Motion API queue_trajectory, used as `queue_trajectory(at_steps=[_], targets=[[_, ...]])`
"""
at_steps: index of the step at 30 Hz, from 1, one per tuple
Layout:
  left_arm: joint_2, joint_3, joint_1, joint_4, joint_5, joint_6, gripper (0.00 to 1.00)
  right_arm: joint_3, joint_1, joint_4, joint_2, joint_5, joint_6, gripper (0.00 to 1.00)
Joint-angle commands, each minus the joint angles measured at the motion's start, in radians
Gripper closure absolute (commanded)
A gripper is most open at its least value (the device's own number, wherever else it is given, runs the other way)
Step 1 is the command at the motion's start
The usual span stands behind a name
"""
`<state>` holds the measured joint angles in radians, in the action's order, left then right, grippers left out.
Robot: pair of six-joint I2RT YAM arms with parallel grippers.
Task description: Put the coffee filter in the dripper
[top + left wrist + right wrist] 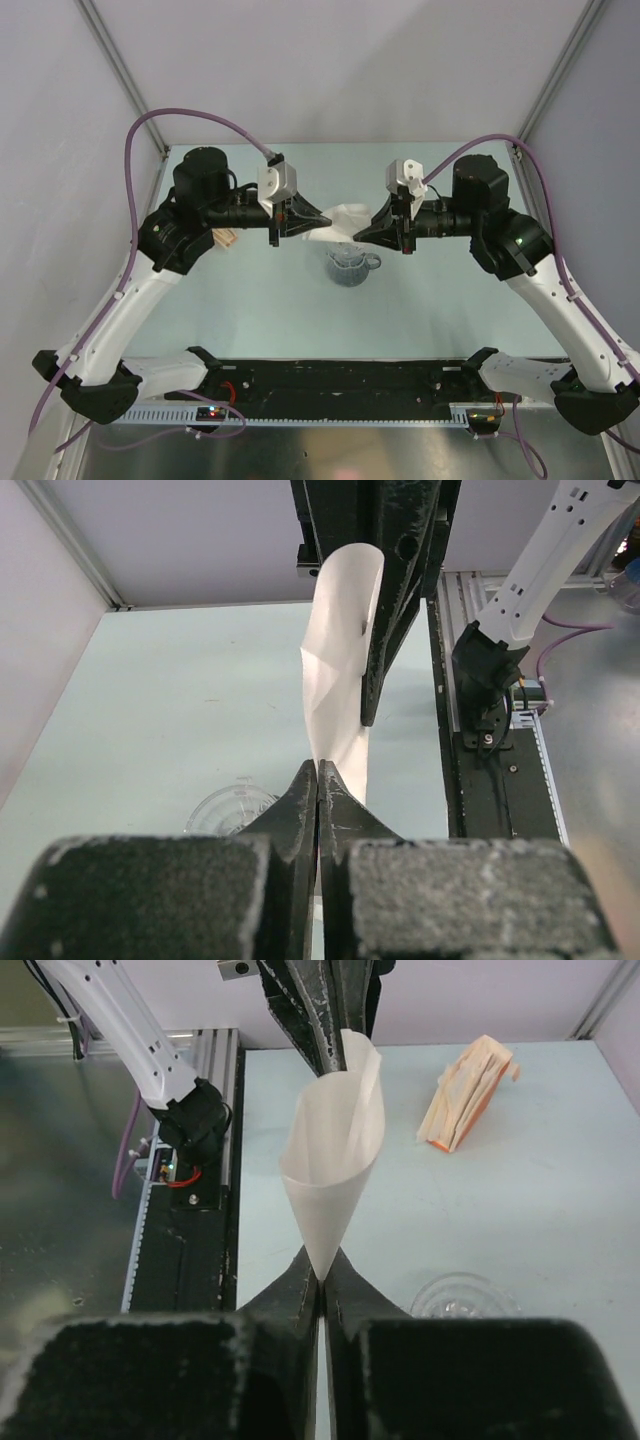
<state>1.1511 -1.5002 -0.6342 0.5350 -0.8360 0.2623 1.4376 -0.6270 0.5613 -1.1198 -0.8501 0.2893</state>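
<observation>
The white paper coffee filter [342, 217] hangs in the air between my two grippers, opened into a cone. My left gripper [325, 222] is shut on one edge of it; in the left wrist view the paper [337, 670] rises from the closed tips [318, 770]. My right gripper [358, 233] is shut on the cone's pointed tip [322, 1272], with the cone [335, 1150] opening away from it. The translucent grey dripper [351, 268] stands on the table just below and nearer than the filter. It also shows in the left wrist view [225, 810] and the right wrist view [460, 1297].
A tan flat stack [227, 238] lies on the table left of the left gripper, also seen in the right wrist view [465, 1090]. A black rail [340, 385] with the arm bases runs along the near edge. Grey walls close the back and sides.
</observation>
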Motion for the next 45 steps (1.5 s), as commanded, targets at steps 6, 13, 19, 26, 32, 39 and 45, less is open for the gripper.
queue_trajectory(at_steps=[6, 13, 19, 26, 32, 39, 45], targets=[[-0.006, -0.025, 0.005, -0.017, -0.022, 0.013, 1.00, 0.007, 0.029, -0.054, 0.046, -0.032, -0.014, 0.71], [0.004, -0.019, 0.007, -0.017, -0.038, 0.024, 1.00, 0.031, 0.026, -0.125, 0.041, -0.037, -0.072, 0.57], [0.009, -0.018, 0.006, -0.017, -0.037, 0.029, 1.00, 0.062, 0.030, -0.132, 0.032, -0.049, -0.079, 0.91], [0.007, -0.009, 0.006, -0.017, -0.045, 0.038, 1.00, 0.091, 0.045, -0.121, 0.026, -0.055, -0.095, 0.75], [0.017, -0.013, 0.005, -0.017, -0.056, 0.036, 1.00, 0.120, 0.044, -0.147, 0.006, -0.051, -0.109, 0.70], [0.029, -0.033, 0.010, -0.017, -0.064, 0.016, 1.00, 0.127, 0.063, -0.140, 0.002, -0.091, -0.113, 1.00], [0.067, -0.091, 0.036, -0.017, -0.137, -0.082, 1.00, 0.123, 0.100, -0.072, -0.003, -0.105, -0.151, 0.39]])
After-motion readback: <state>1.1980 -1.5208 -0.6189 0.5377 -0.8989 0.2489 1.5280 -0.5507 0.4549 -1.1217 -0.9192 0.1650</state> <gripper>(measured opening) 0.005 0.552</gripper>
